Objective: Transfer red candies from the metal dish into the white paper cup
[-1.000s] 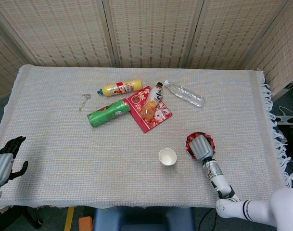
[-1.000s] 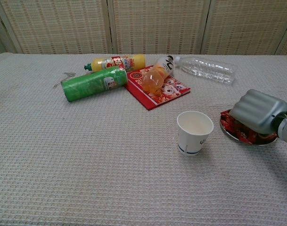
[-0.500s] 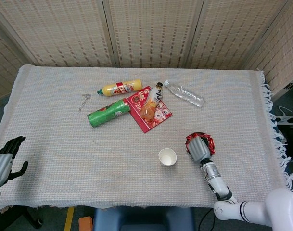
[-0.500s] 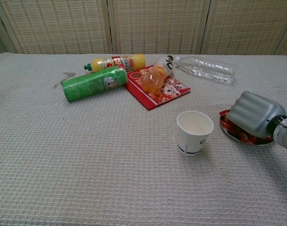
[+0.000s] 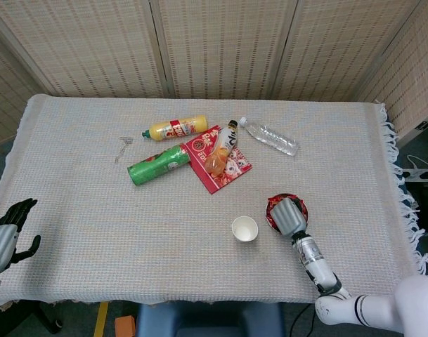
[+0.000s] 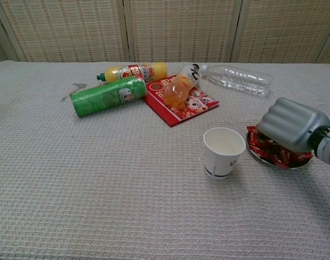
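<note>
The white paper cup (image 5: 244,229) (image 6: 224,151) stands upright on the cloth, with nothing visible inside. Just right of it sits the metal dish (image 5: 270,213) (image 6: 264,157) heaped with red candies (image 6: 260,143). My right hand (image 5: 289,215) (image 6: 292,124) lies over the dish from the near right side, fingers curled down onto it; the fingertips are hidden among the candies. My left hand (image 5: 4,235) hangs at the table's near left corner, fingers apart and holding nothing.
At the back of the table lie a green can (image 5: 157,163), a yellow bottle (image 5: 176,128), a red packet (image 5: 219,163) with an orange bottle (image 5: 219,151) on it, and a clear water bottle (image 5: 270,135). The fringed table edge (image 5: 403,189) runs along the right.
The right hand has shifted left toward the cup, and the dish with its candies has slid along with it, now close beside the cup. The left hand has not moved.
</note>
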Available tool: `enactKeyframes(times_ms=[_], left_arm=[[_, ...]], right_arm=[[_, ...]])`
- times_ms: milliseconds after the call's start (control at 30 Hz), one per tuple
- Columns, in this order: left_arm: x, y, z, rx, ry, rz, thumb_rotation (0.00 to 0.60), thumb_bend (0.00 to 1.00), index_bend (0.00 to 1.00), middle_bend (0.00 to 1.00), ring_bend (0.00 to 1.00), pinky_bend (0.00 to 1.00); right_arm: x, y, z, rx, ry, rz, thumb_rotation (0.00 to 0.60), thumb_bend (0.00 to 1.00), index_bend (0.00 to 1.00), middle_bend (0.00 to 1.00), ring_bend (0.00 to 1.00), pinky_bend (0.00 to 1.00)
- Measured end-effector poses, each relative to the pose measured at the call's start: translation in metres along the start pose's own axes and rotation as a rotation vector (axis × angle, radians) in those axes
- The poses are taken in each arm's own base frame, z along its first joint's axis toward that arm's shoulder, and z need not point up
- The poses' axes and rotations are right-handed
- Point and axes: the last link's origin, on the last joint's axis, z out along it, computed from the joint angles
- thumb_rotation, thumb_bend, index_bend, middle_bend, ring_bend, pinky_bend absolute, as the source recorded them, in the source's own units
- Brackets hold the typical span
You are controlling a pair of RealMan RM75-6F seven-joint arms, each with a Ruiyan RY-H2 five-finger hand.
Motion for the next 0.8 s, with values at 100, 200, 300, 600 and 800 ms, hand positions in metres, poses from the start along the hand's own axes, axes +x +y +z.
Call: enactKeyframes(times_ms=[100,200,300,600,800], left_arm=[[0.000,0.000,-0.001,-0.003,0.003,0.000,0.600,0.47,0.01,0.01,0.00,0.20],[0.000,0.001,-0.001,-0.006,0.005,0.000,0.600,0.47,0.01,0.01,0.00,0.20],[0.000,0.002,-0.002,-0.009,0.007,0.003,0.600,0.47,0.01,0.01,0.00,0.20],[-0.001,0.003,-0.002,-0.010,0.007,0.007,0.600,0.47,0.01,0.01,0.00,0.20],[-0.001,0.002,-0.002,-0.005,0.009,0.008,0.600,0.47,0.01,0.01,0.00,0.20]], right_arm=[[0.002,0.002,-0.002,-0.007,0.009,0.010,0.600,0.38,0.97,0.81,0.71,1.00],[0.005,0.005,-0.004,-0.016,0.022,0.023,0.600,0.38,0.97,0.81,0.71,1.00],[0.011,0.010,-0.005,-0.030,0.045,0.049,0.600,0.38,0.97,0.81,0.71,1.00],[0.039,0.027,-0.012,-0.065,0.145,0.176,0.600,0.38,0.97,0.81,0.71,1.00],[0.062,0.029,-0.020,-0.033,0.217,0.277,0.600,0.38,0.97,0.81,0.71,1.00]])
